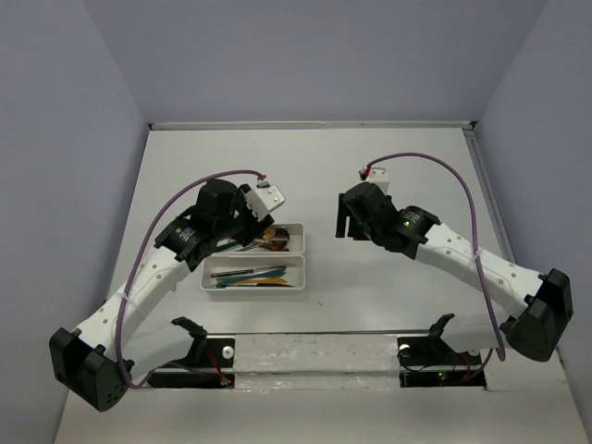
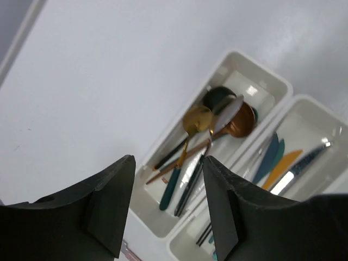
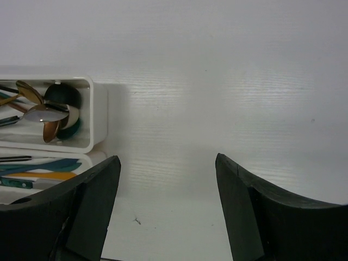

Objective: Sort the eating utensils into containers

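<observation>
1. step in hand: the spoons (image 2: 198,119) lie in the far tray (image 2: 239,57) and the knives (image 2: 283,163) in the near tray (image 2: 315,103). one utensil still shows loose on the table (image 1: 370,166), so the sorting looks not quite finished.
2. the left gripper (image 2: 168,168) hangs over the far tray, jaws apart, holding nothing. the right gripper (image 3: 167,163) is wide open and empty, over the table beside the trays.
3. next move, probably: move the left arm left, to pick up the loose utensil.
4. no brand, label or writing can be read.

Two white trays (image 1: 302,274) were counted, with at least four spoons (image 2: 197,118) in the far one and three knives (image 2: 283,166) in the near.
</observation>
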Controlling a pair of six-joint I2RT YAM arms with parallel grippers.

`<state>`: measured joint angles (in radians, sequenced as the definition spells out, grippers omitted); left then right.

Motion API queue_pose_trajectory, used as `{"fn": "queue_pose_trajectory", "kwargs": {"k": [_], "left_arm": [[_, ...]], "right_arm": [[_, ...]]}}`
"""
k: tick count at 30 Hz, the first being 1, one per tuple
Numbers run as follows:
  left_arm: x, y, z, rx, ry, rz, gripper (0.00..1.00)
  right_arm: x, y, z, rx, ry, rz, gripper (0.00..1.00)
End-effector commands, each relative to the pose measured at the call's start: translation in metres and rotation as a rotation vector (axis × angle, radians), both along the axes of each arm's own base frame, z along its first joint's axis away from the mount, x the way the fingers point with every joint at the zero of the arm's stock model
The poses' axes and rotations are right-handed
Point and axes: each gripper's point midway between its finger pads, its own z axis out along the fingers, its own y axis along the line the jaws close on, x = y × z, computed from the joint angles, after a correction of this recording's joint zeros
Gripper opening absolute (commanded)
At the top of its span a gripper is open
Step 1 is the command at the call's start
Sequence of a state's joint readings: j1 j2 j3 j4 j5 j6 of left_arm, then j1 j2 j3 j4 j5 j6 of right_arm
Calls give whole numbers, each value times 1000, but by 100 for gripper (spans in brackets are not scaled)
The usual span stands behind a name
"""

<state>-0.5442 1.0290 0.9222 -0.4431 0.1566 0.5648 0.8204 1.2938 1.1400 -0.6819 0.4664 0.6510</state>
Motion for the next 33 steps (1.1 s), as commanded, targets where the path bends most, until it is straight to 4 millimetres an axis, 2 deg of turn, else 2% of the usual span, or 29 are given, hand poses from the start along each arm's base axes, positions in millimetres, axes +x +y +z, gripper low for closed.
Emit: {"fn": "queue_pose_trajectory", "kwargs": {"k": [1,3,5,6,8,9,11,12,13,14,15,16,17,19,21,24,26,33], "left_arm": [[38,9,53,-101,-112,261,65],[52,13,49,-52,-117,307,66],[67,31,51,-21,-187,399,68],[69,44,41,-1,-198,418,70],[74,56,34,-63,-165,397,70],[80,83,29,-118,-119,416,70],[83,121,22,-133,-102,483,70],[80,163,17,-130,-102,578,70],[76,177,13,-133,-94,593,70],[69,181,6,-142,-71,556,70],[60,200,-4,-164,-43,581,71],[54,209,-12,-156,-24,591,71],[46,215,-30,-135,25,592,72],[35,232,-49,-129,76,635,72],[26,242,-66,-126,123,656,73],[8,255,-105,-103,232,675,74],[-2,250,-121,-119,305,643,74],[-12,244,-138,-145,357,632,73]], "right_arm": [[10,7,6,24,11,0,76],[10,16,6,46,39,18,76],[11,21,-2,38,79,9,75],[12,23,-2,42,88,3,74],[13,25,1,44,100,-9,73],[14,26,-1,46,106,-19,73],[14,27,-2,50,110,-25,73],[14,26,-4,45,112,-26,73],[15,27,-5,41,113,-26,73],[16,27,-5,39,115,-26,73],[16,28,-11,26,128,-27,73],[17,29,-13,21,132,-28,73],[18,30,-14,17,137,-26,72],[19,32,-23,-3,157,-25,72],[19,32,-29,-19,169,-24,72],[19,30,-38,-48,185,-20,72],[18,27,-43,-67,189,-19,72],[19,25,-50,-91,198,-29,72]]}}
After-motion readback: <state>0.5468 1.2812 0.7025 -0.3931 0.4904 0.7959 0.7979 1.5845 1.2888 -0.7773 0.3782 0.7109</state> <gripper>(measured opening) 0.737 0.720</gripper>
